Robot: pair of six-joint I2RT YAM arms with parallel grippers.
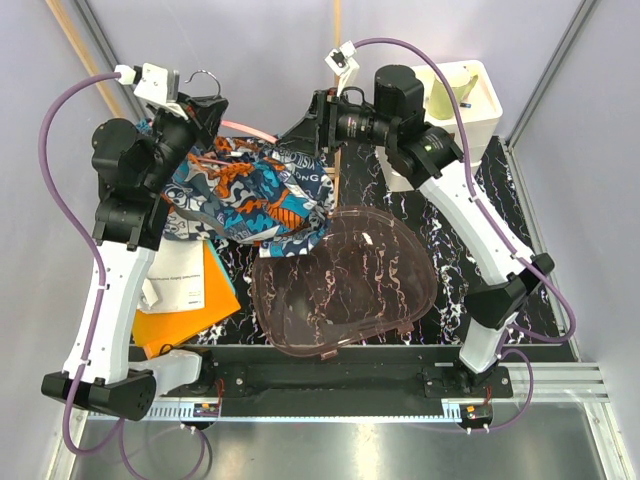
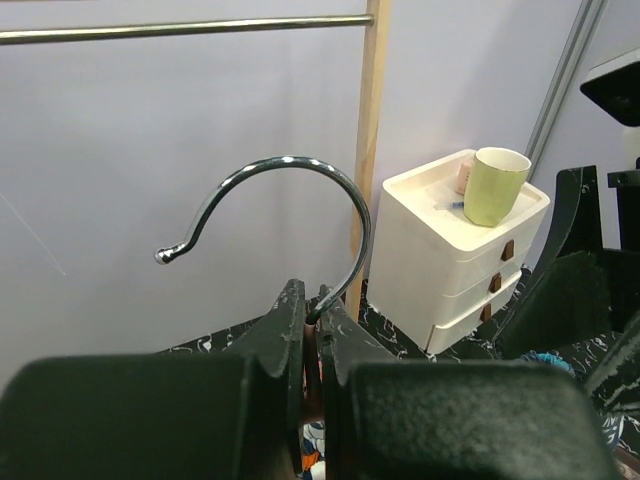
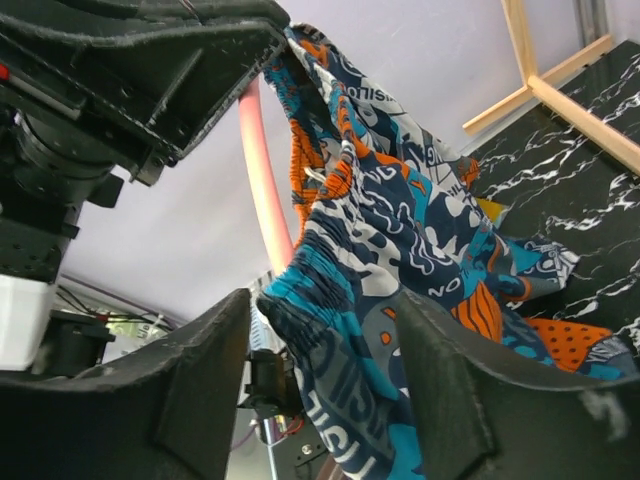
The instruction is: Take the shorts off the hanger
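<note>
Your left hand [image 2: 312, 300] is clamped shut on the base of the hanger [image 2: 290, 160], whose chrome hook arcs up and to the left. Behind it stands a wooden post [image 2: 372, 120]. To the right, a green cup [image 2: 496, 186] sits atop a white drawer unit [image 2: 450, 270] on the counter [image 2: 395, 325].

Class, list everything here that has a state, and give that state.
hanger, held near its hook by the left pincer
shorts, draped on the hanger
left pincer, shut on the hanger
right pincer, open around the shorts' waistband
drawers, closed
cup, upright
</note>
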